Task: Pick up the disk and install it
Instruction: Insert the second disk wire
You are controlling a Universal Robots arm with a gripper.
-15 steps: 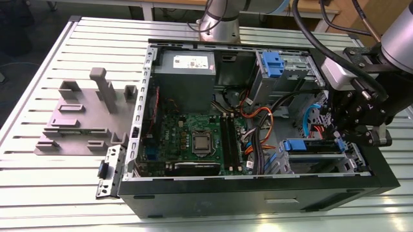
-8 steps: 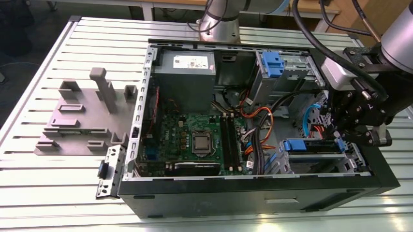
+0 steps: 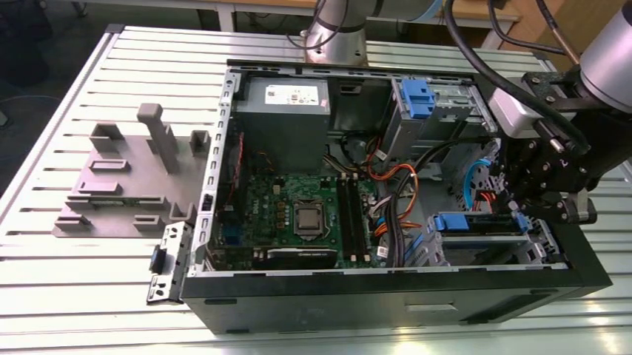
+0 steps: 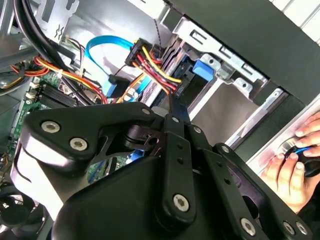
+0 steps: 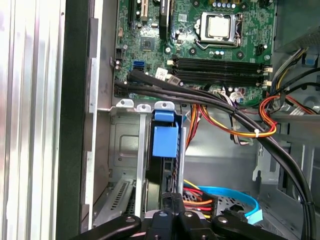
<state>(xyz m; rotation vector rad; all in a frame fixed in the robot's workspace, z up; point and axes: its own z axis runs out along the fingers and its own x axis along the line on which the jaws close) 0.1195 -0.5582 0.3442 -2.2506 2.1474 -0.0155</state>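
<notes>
While the grey fixture [image 3: 123, 185] on the slatted table [image 3: 59, 281], at nine o'clock in the exterior view, carries no drive, the work sits at the other side, inside the open computer case [image 3: 395, 296]. Moving across that view, the motherboard [image 3: 296, 214] fills the centre, with the power supply [image 3: 286, 103] above it at twelve o'clock. An upper drive cage with a blue latch [image 3: 415, 96] stands at about one o'clock. At four o'clock the disk [image 3: 476, 222], in its blue carrier, lies in the lower drive bay, with the gripper [image 3: 528, 211] just beside it at three o'clock. In the first wrist view the disk [image 5: 165, 142] stands on edge between the bay's metal rails, and the gripper [image 5: 172, 202] is close against its near end. The second wrist view puts the gripper [image 4: 172, 107] among the red, yellow and blue cables. The gripper is pressed together, not pinching the carrier. A person's hand [image 4: 290, 172] rests outside the case. My judgement is that the pick-up is done and the install is well along, since the disk is already within its bay. Whether it is fully seated and latched, or cabled, the pictures do not settle.
</notes>
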